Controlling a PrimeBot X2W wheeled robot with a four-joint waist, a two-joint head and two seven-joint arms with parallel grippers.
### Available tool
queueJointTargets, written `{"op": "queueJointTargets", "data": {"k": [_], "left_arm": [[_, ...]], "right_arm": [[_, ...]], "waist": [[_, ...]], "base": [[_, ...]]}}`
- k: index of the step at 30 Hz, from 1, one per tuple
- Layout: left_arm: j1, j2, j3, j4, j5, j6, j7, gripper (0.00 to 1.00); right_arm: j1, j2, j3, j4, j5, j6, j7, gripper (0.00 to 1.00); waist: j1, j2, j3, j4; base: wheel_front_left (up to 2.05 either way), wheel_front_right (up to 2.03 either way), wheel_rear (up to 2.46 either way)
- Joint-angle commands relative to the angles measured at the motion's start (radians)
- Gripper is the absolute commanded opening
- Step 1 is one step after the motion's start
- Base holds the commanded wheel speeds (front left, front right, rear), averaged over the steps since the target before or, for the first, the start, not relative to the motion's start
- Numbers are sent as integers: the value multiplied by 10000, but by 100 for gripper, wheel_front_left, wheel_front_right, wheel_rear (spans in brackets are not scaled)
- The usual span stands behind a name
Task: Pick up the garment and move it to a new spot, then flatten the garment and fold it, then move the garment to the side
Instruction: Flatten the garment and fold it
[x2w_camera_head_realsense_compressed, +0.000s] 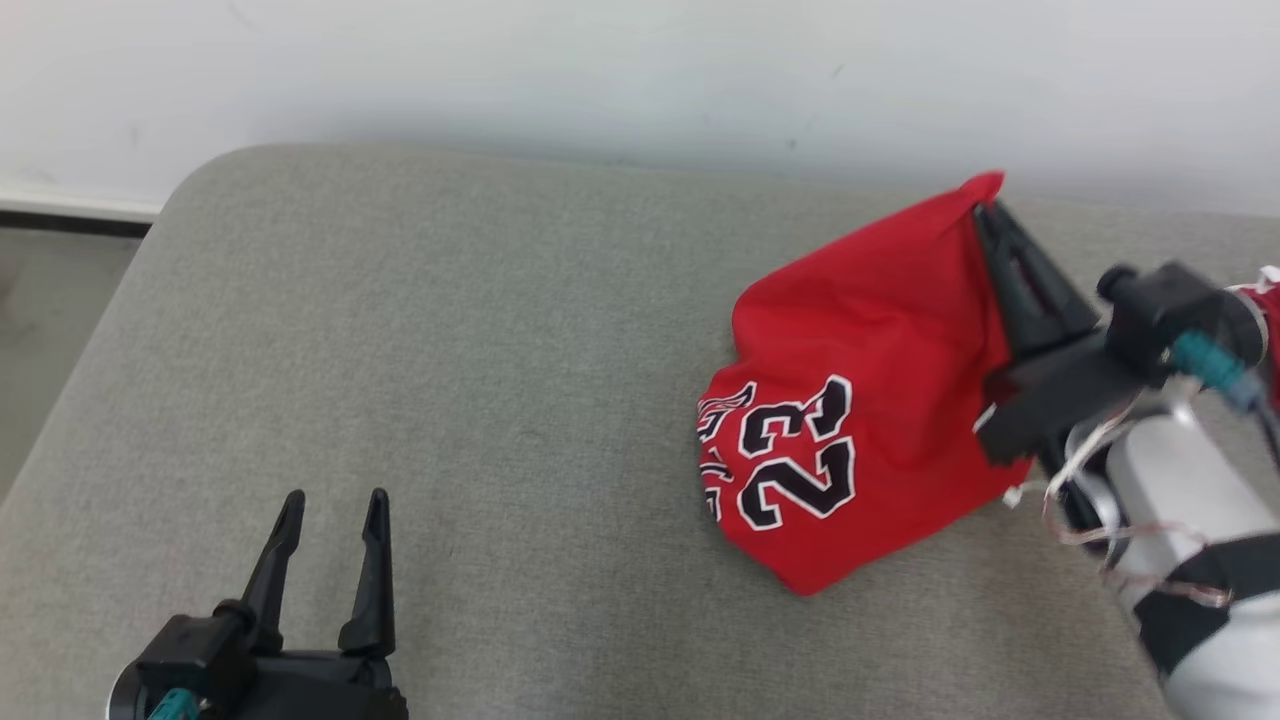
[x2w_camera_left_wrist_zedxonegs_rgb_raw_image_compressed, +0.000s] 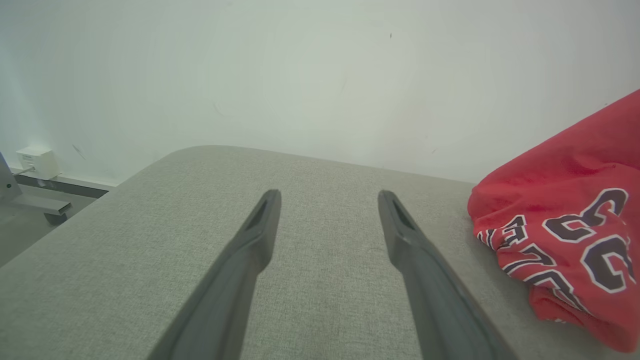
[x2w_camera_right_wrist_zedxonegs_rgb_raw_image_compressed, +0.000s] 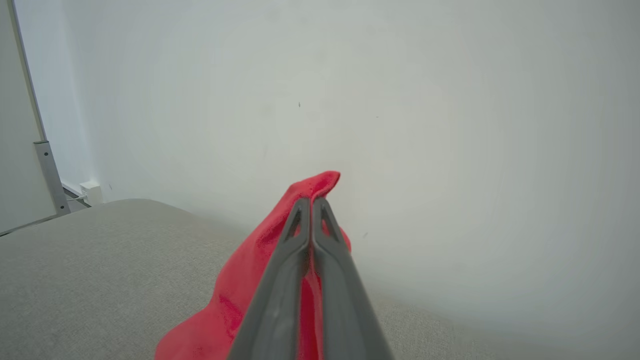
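Observation:
The garment (x2w_camera_head_realsense_compressed: 860, 390) is a red jersey with black-and-white numerals, bunched on the right half of the grey cushioned surface (x2w_camera_head_realsense_compressed: 480, 400). One corner is lifted into a peak. My right gripper (x2w_camera_head_realsense_compressed: 985, 215) is shut on that raised corner, and in the right wrist view the red cloth (x2w_camera_right_wrist_zedxonegs_rgb_raw_image_compressed: 300, 200) pokes out past the closed gripper (x2w_camera_right_wrist_zedxonegs_rgb_raw_image_compressed: 311, 202). At the lower left my left gripper (x2w_camera_head_realsense_compressed: 335, 505) stands open over bare fabric, well away from the jersey. In the left wrist view the left gripper (x2w_camera_left_wrist_zedxonegs_rgb_raw_image_compressed: 327, 197) holds nothing, and the jersey (x2w_camera_left_wrist_zedxonegs_rgb_raw_image_compressed: 565, 225) lies to its right.
A white wall (x2w_camera_head_realsense_compressed: 640, 70) runs along the far edge of the surface. The surface's rounded left corner (x2w_camera_head_realsense_compressed: 190, 190) drops to the floor (x2w_camera_head_realsense_compressed: 50, 320). A small white box (x2w_camera_left_wrist_zedxonegs_rgb_raw_image_compressed: 35, 161) and a metal frame foot (x2w_camera_left_wrist_zedxonegs_rgb_raw_image_compressed: 40, 205) sit on the floor at the left.

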Motion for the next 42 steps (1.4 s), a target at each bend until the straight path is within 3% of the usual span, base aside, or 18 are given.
{"op": "queueJointTargets", "data": {"k": [1,8,13,19,28,30,31,42], "left_arm": [[171,-1,102,-67,50,17,-3,100],[673,-2,355,-205,117,19,-3,100],[877,1,338,-193,107,20,-4,100],[948,-1,177,-220,157,19,-3,100],[1012,-1,176,-200,173,18,-3,100],[1018,1,183,-185,178,18,-3,100],[1006,-1,183,-175,182,18,-3,100],[867,-3,165,-177,258,17,-3,100]], "right_arm": [[522,38,-2,-452,-167,-26,6,0],[2866,-190,457,-3259,-882,-26,3,0],[4813,-570,862,-4438,-1037,-26,2,0],[6975,-798,1420,-4372,-1081,-26,2,0],[7829,-591,1572,-3534,-1038,-26,-2,0],[7755,-333,1218,-3771,-855,-26,0,88],[7775,-260,982,-3887,-783,-26,1,100],[8260,1031,-1631,-5967,-1410,-26,3,100]], "waist": [[1,-1,-363,-358],[1,-1,-825,-834],[1,-1,-1082,-1073],[1,-1,-1171,-1303],[1,-1,-1099,-1546],[1,-1,-1090,-1600],[1,-1,-1091,-1626],[1,-1,-1149,-1591]], "base": [[0,0,0],[0,0,0],[0,0,0],[0,0,0],[0,0,0],[0,0,0],[0,0,0],[0,0,0]]}}
